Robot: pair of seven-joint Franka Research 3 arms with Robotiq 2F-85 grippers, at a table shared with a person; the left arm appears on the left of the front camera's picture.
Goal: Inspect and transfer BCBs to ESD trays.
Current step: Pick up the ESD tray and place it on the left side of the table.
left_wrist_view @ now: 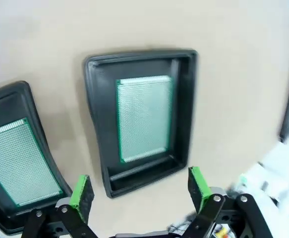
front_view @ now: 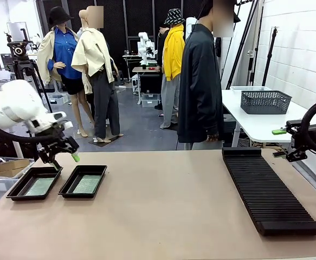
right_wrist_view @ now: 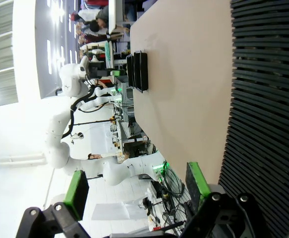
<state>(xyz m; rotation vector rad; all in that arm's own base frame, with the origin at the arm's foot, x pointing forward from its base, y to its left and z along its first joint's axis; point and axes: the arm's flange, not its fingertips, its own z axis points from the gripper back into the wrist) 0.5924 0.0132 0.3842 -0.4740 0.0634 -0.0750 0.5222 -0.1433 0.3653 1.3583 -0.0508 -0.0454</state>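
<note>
- Front view: a long black ribbed rack [front_view: 270, 189] lies at right on the tan table [front_view: 163, 216], running from mid-frame toward the lower right. Behind it a person in a dark jacket [front_view: 201, 81] stands at the far edge, and a white side table carries a grey mesh basket [front_view: 265, 101].
- Front view: two black trays [front_view: 83, 181] [front_view: 34, 183] sit side by side at lower left, with a clear gap between them, each with one green board [front_view: 86, 184] [front_view: 40, 187] lying flat inside. The long axes of trays and boards run away from the camera, slanted a little to the right.
- Front view: the left gripper [front_view: 65, 154] hangs just above the trays, fingers apart, empty. The right gripper [front_view: 285, 153] sits at the right edge beside the rack's far end; its spread is unclear here.
- Left wrist view: the left gripper's [left_wrist_view: 140, 191] green pads [left_wrist_view: 81, 192] stand wide apart over bare table at the near rim of the centre tray [left_wrist_view: 184, 109], pinching nothing. Its board [left_wrist_view: 144, 118] runs up the frame; the second tray [left_wrist_view: 15, 94] and board [left_wrist_view: 13, 161] are at left, tilted.
- Right wrist view: the right gripper [right_wrist_view: 137, 187] is spread wide and empty, the rack [right_wrist_view: 268, 109] along the right, table [right_wrist_view: 184, 84] at centre, both trays [right_wrist_view: 138, 71] small at the top.
</note>
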